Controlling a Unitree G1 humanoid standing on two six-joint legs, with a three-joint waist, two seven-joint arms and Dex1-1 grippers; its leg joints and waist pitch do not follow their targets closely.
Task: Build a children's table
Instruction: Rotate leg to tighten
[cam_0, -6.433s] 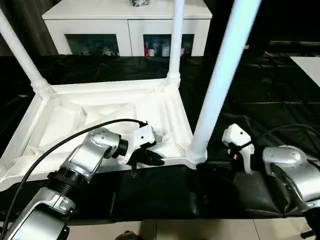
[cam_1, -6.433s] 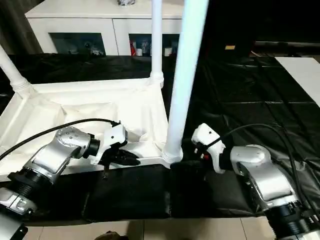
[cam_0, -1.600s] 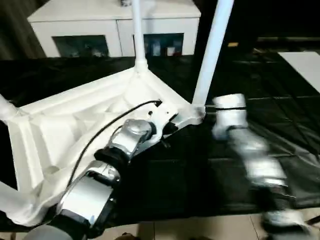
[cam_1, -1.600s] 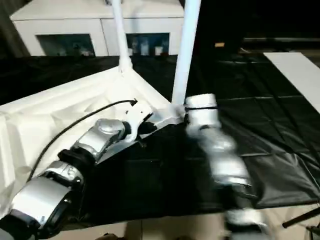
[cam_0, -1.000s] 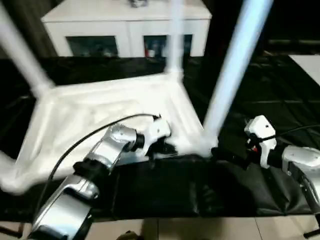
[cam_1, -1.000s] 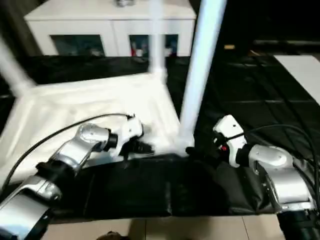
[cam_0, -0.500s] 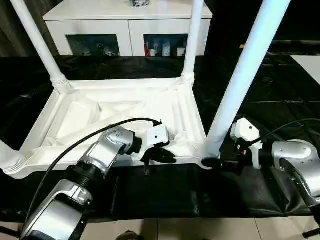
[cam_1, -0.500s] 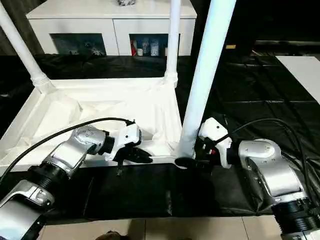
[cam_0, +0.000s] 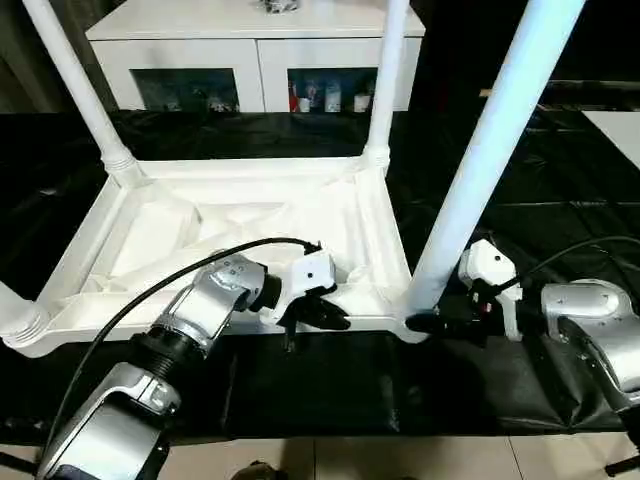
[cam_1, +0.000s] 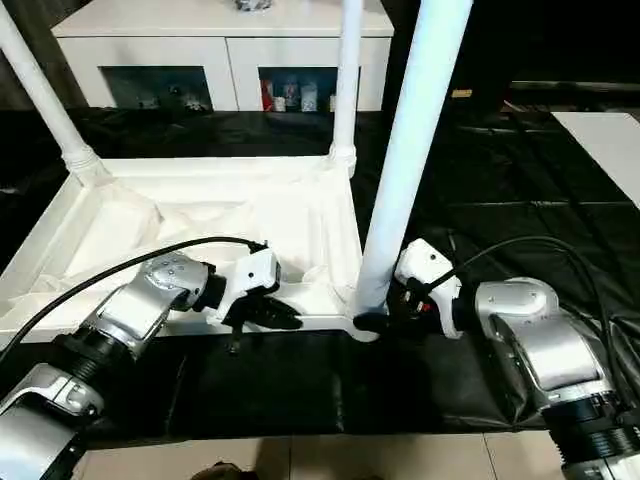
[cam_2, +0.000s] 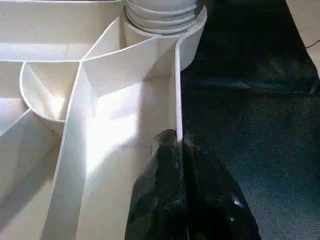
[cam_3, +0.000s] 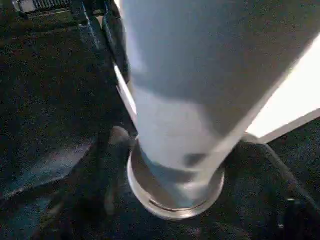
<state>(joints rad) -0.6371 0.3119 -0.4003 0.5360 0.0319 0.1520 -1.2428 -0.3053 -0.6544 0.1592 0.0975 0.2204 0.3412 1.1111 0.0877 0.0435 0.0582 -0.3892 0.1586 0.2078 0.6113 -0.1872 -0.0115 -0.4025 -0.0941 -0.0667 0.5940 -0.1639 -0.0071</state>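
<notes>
Table top (cam_0: 240, 225): I have it upside down on the black work table (cam_0: 560, 170), ribbed underside up, near edge running across in front of me.

Legs: a leg stands in each far socket, far left (cam_0: 75, 85) and far right (cam_0: 385, 80). The near-right leg (cam_0: 480, 160) rises steeply from its socket (cam_3: 175, 195) and leans slightly to my right. Of the near-left leg I see only a stub (cam_0: 15, 320) at the frame edge.

Left gripper (cam_2: 176, 150): fingers pinched together on the thin upright wall of the top's near rim, one finger inside and one outside, a little to the left of the near-right socket. It holds the top steady.

Right gripper (cam_0: 440, 324): low on the cloth, at the foot of the near-right leg, on its right side. Dark fingers reach toward the socket collar, but I cannot tell whether they are spread or closed round it.

Relation that matters: the near-right leg's long axis runs nearly vertical, up and away from the socket, and its base lies just left of the right gripper. The right arm is plainly the nearer one. My judgement: any seating or twisting of that leg falls to the right arm, the left bracing the rim against it.
</notes>
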